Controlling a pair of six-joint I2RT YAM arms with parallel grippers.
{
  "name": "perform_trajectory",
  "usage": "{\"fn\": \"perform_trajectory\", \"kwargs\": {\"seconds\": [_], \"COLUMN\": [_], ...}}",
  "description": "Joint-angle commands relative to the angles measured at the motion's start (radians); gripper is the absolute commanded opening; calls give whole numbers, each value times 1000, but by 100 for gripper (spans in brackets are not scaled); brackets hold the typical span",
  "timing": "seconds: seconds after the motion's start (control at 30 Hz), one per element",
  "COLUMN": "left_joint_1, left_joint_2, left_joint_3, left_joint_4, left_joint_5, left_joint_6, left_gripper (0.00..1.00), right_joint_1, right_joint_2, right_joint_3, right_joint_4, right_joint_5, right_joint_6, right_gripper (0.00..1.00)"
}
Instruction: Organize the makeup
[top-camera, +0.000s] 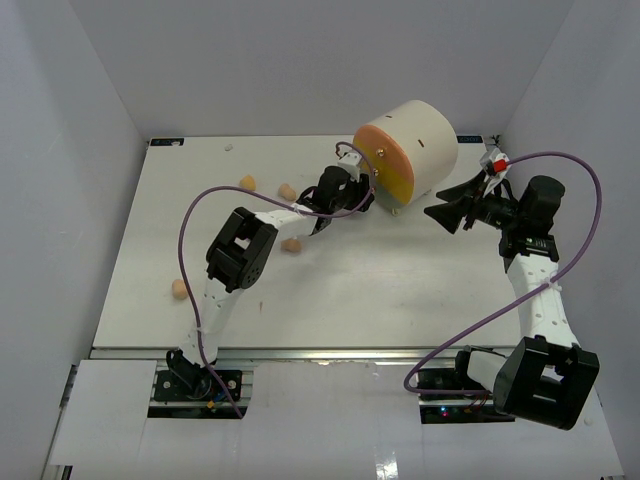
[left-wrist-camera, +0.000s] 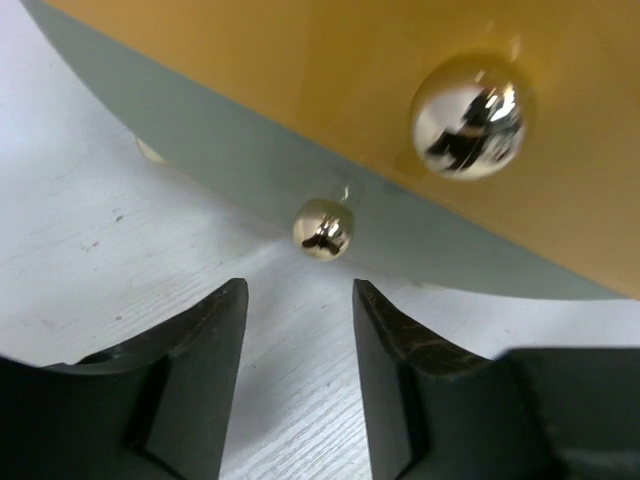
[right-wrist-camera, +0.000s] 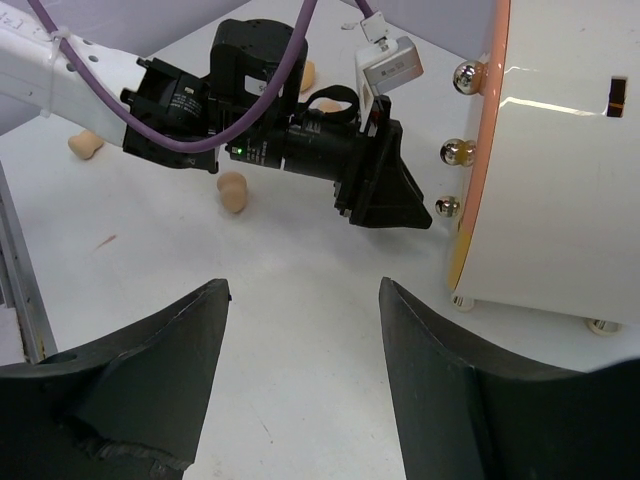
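Left of centre in the overhead view, four peach sponges (top-camera: 291, 245) lie loose on the table (top-camera: 330, 300), well apart from one another and none of them sorted yet. I can see no palettes or lipsticks. Toward the upper middle stands the cream drum (top-camera: 420, 135) with its orange-yellow drawer front (top-camera: 390, 175). My left fingers (left-wrist-camera: 225, 330) are part-way open and hold nothing. They point at the small gold knob (left-wrist-camera: 322, 228) low on that front, which sits just ahead of the gap. I judge they are lined up to pinch it and pull the drawer out for the sponges. My right fingers (right-wrist-camera: 195, 340) hang wide open and empty near the drum, at middle right, perhaps to steady it.
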Motion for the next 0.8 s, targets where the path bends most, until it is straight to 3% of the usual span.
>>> {"fn": "perform_trajectory", "kwargs": {"seconds": [0.0,0.13,0.43,0.77], "left_joint_1": [-9,-8,3,28], "left_joint_2": [-64,-34,9,41], "left_joint_3": [-30,17,79,110], "left_joint_4": [30,28,26,37], "left_joint_5": [-12,48,114,191], "left_joint_6": [31,59,88,52], "left_gripper": [60,66,67,44], "right_joint_1": [-5,-10,-31,-50], "right_joint_2": [-9,-8,-11,-11], "right_joint_3": [-13,-16,-21,-28], "right_joint_4": [53,58,64,84], "right_joint_5": [-26,-25,-38,-53], "right_joint_6": [17,18,23,58], "right_gripper": [68,69,69,69]}}
